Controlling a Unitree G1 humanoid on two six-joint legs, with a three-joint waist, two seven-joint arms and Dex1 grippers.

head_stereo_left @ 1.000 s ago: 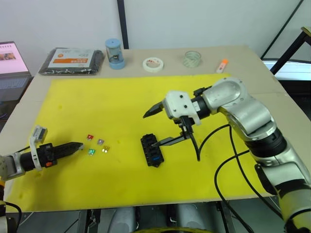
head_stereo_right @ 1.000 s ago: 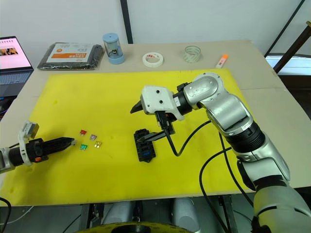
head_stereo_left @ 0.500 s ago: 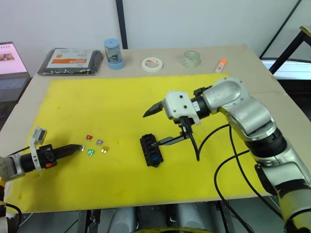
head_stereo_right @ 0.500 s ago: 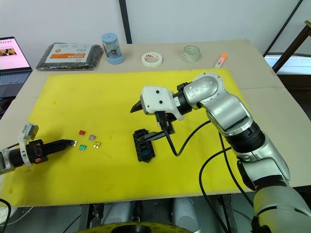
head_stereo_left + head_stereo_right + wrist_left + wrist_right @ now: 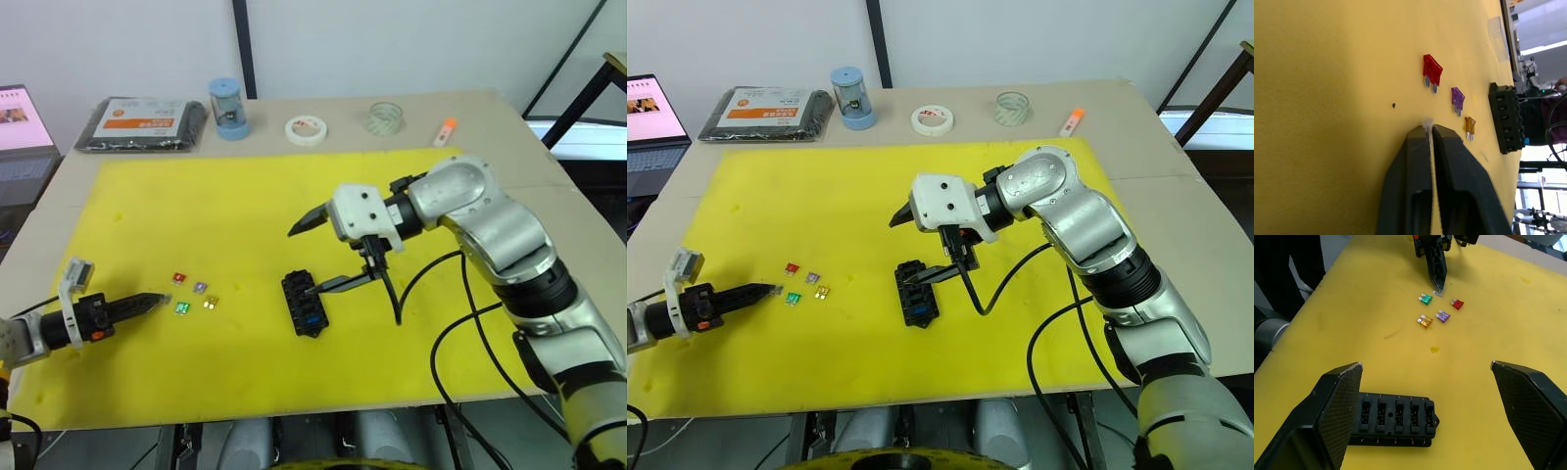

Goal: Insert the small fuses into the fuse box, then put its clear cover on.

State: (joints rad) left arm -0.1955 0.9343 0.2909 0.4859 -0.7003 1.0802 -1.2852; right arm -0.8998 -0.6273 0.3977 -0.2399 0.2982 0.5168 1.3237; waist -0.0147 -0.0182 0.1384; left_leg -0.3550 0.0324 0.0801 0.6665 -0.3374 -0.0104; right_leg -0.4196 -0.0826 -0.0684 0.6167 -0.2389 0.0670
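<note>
Fuses (image 5: 806,286) lie just beside left tool (image 5: 774,289) tips.

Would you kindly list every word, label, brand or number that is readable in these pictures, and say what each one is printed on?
No text can be read as it stands.
Black flat packet: its orange and white label carries print, too small to read.
Laptop screen: shows content, too blurred to read.
Blue cylinder, white tape roll, orange marker, fuse box: no legible markings.
</note>
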